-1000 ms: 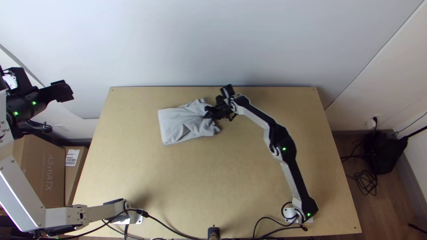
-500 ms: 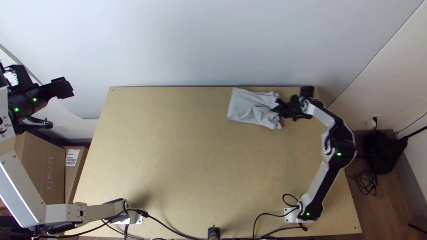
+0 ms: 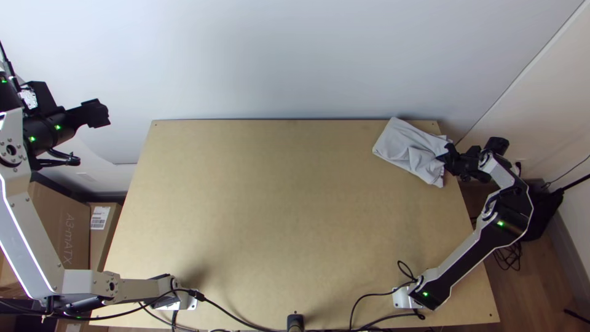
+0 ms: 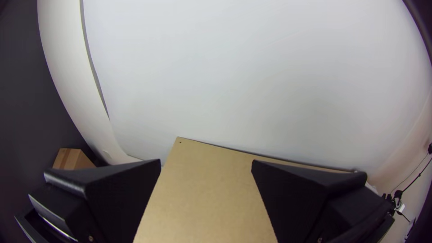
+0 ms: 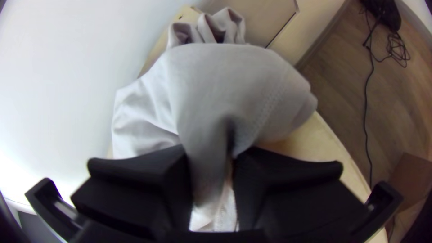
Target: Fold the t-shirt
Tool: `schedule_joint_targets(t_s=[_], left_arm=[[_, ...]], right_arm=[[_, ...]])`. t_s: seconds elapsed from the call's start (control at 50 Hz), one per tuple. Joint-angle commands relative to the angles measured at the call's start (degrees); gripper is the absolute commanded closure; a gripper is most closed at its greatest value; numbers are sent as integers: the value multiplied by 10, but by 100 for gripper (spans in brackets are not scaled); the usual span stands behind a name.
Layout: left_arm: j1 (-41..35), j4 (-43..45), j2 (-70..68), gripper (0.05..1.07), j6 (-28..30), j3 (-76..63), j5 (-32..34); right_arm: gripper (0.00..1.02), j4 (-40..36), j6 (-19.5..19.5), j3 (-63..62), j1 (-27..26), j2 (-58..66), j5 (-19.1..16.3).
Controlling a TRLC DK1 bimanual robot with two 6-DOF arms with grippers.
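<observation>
Moved since the earlier frames: right arm (image 3: 458, 261) has swung toward the table's right side, carrying the t-shirt (image 3: 402, 144) from mid-table to the far right corner. Left arm (image 3: 24, 227) shifted slightly.

Table (image 3: 276, 215): light wood; both arm bases stand at its near edge. Cardboard box (image 3: 69, 221) stands beyond its left side.

T-shirt: grey, in a compact layered bundle, flatter at the end away from the gripper, wrinkled and gathered toward the held end.

Right gripper (image 3: 447, 157): closed on the gathered end, cloth pinched between both fingers in the right wrist view.

Left gripper (image 3: 104, 114): out past the table's left side, fingers spread wide, nothing between them.
</observation>
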Motion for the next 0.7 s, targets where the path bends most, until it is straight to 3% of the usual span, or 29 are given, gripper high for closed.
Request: schedule_joint_targets(t_s=[0.0,0.14,0.2,0.4,0.68], left_arm=[[-4,10,2,10,6,-5,9],[-4,16,9,10,2,-12,9],[-4,25,9,10,2,-25,9],[-14,34,18,10,-2,-32,12],[-47,70,-3,10,-15,-64,12]], right_arm=[[3,0,-28,15,-9,-37,9],[3,44,-29,19,-27,-109,85],[3,64,-47,16,-31,-148,114],[3,90,-113,37,-25,-265,146],[3,103,-125,48,52,-453,176]])
